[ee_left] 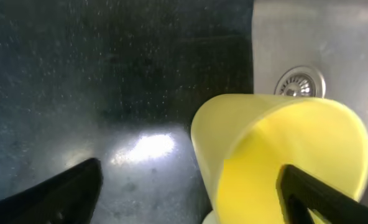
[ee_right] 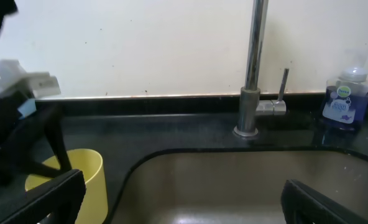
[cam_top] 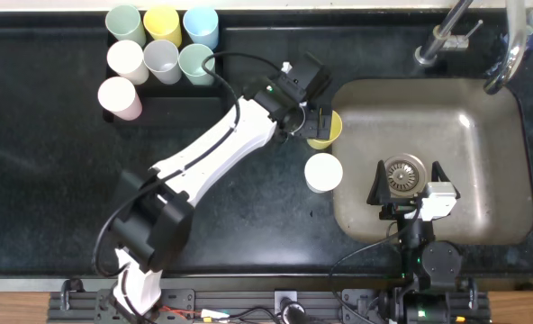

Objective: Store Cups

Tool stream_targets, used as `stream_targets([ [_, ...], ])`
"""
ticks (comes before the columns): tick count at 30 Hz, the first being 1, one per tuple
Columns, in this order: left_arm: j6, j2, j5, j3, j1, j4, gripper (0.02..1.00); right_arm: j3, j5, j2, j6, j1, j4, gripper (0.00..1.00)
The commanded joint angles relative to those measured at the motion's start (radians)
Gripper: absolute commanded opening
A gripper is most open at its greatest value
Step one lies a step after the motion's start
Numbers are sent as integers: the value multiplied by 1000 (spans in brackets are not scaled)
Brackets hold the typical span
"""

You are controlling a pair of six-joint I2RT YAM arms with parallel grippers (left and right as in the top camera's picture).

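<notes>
The yellow plastic cup (cam_top: 325,130) is standing mouth-up on the dark speckled surface (cam_top: 50,180), right at the rim of the steel sink (cam_top: 483,126). Your left gripper (cam_top: 311,120) is sitting at it with its fingers spread apart, one inside the mouth and the other outside, off the wall. A white plastic cup (cam_top: 323,172) is waiting just beside the yellow one. Your right gripper (cam_top: 407,184) is hanging over the sink, fingers also apart. Pastel cups (cam_top: 162,59) are filling the black tray (cam_top: 185,106) well away.
</notes>
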State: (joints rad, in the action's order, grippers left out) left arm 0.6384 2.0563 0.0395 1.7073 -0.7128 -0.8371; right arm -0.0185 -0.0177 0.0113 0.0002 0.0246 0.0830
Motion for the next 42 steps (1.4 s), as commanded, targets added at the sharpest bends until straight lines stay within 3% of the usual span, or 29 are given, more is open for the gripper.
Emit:
stream_targets([
  [1, 25, 20, 17, 5, 0, 7, 42, 13, 11, -8, 0, 0, -5, 998],
  [7, 18, -6, 10, 76, 13, 1, 36, 13, 11, -8, 0, 0, -5, 996],
  [12, 18, -161, -7, 114, 107, -27, 36, 13, 11, -8, 0, 0, -5, 998],
  [19, 26, -285, -37, 111, 432, -309, 38, 13, 11, -8, 0, 0, -5, 998],
  [26, 26, -272, -40, -18, 664, -332, 36, 13, 11, -8, 0, 0, -5, 998],
  [42, 31, -187, -94, -65, 707, -266, 36, 13, 11, -8, 0, 0, -5, 998],
])
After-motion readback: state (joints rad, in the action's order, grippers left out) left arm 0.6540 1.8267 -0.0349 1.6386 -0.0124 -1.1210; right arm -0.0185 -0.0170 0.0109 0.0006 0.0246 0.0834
